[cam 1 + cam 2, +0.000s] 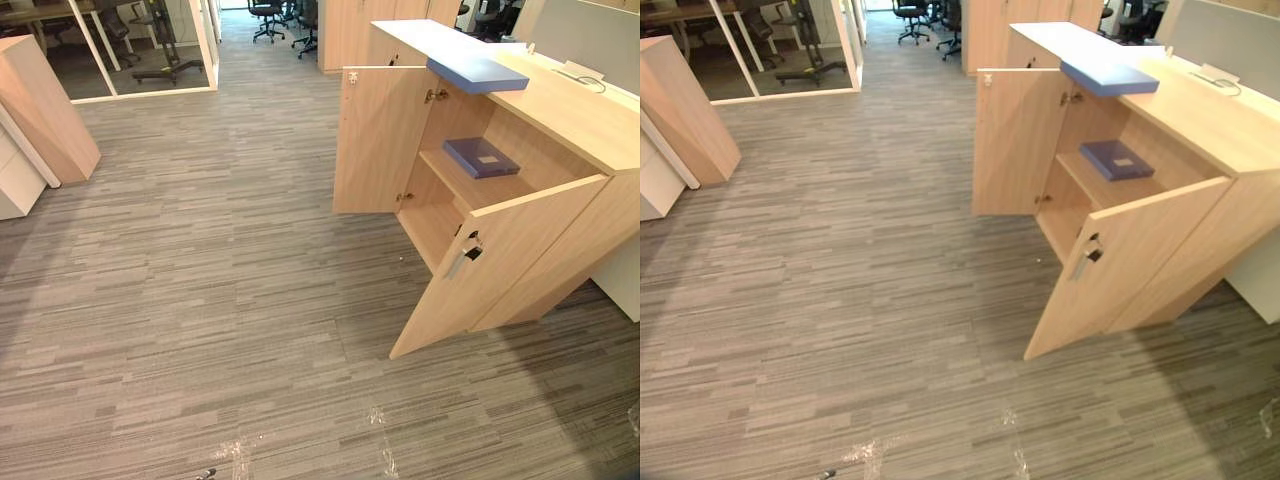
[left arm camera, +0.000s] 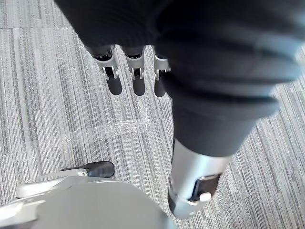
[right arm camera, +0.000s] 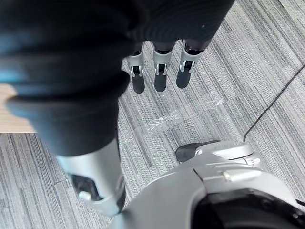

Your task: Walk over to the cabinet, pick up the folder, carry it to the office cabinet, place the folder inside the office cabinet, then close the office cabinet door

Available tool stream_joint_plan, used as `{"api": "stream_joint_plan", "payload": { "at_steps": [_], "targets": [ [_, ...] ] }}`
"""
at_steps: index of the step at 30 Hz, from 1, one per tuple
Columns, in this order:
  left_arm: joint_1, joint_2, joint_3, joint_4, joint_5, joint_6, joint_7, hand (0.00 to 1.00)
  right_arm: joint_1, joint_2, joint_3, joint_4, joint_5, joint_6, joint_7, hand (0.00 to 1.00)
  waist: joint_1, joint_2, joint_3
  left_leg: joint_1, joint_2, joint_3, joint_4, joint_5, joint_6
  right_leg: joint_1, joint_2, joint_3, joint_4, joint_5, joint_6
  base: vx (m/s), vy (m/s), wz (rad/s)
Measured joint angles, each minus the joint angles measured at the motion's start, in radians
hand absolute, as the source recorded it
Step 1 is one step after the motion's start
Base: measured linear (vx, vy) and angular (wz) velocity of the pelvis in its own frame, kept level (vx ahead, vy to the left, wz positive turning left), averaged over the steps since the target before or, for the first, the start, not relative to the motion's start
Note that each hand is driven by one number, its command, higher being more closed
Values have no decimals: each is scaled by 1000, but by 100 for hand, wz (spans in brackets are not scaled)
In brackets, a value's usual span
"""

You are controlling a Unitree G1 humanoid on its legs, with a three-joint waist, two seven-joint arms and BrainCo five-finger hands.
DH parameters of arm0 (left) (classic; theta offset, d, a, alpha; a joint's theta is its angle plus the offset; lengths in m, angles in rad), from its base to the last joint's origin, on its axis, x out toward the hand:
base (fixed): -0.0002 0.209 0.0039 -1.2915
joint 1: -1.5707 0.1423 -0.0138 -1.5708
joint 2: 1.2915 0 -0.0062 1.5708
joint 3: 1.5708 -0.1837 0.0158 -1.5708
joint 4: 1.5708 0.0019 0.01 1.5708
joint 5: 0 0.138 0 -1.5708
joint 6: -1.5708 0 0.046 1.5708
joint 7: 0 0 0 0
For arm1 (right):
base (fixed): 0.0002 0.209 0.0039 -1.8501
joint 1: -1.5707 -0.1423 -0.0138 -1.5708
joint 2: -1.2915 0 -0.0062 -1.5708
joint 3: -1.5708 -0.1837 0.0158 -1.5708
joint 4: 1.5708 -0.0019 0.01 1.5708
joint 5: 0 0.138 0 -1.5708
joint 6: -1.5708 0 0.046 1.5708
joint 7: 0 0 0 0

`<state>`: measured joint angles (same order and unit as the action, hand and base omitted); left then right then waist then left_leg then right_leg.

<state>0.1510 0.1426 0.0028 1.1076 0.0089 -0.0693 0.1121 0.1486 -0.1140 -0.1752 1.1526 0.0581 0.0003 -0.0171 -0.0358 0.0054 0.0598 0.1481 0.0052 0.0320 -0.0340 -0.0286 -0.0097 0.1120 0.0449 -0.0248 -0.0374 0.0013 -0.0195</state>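
Note:
The wooden office cabinet [image 1: 585, 120] stands at the right with both doors swung open: the far door [image 1: 382, 140] and the near door [image 1: 495, 265], which carries a metal handle. A dark blue folder [image 1: 481, 157] lies flat on the shelf inside. On the cabinet's top rests a flat light-blue folder-like slab [image 1: 476, 73], jutting over the edge. My left hand [image 2: 136, 71] hangs over the grey carpet with straight fingers, holding nothing. My right hand [image 3: 160, 71] hangs the same way, open.
A tilted wooden cabinet [image 1: 45, 105] and a white unit [image 1: 15, 180] stand at the far left. A glass partition [image 1: 150, 50] and office chairs [image 1: 268, 18] lie beyond. Striped carpet spreads between me and the cabinet, with tape marks [image 1: 232, 455] near my feet.

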Motion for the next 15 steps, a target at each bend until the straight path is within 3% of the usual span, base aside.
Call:
{"api": "stream_joint_plan", "payload": {
  "at_steps": [15],
  "targets": [
    [-3,12,-4,-1,2,0,-15,0,-1,9,0,-1,0,-1,2,0,-2,-19,16,29,1,6,-25,5,-6,16,1,2,-8,0,0,-8,2,0]
  ]
}}
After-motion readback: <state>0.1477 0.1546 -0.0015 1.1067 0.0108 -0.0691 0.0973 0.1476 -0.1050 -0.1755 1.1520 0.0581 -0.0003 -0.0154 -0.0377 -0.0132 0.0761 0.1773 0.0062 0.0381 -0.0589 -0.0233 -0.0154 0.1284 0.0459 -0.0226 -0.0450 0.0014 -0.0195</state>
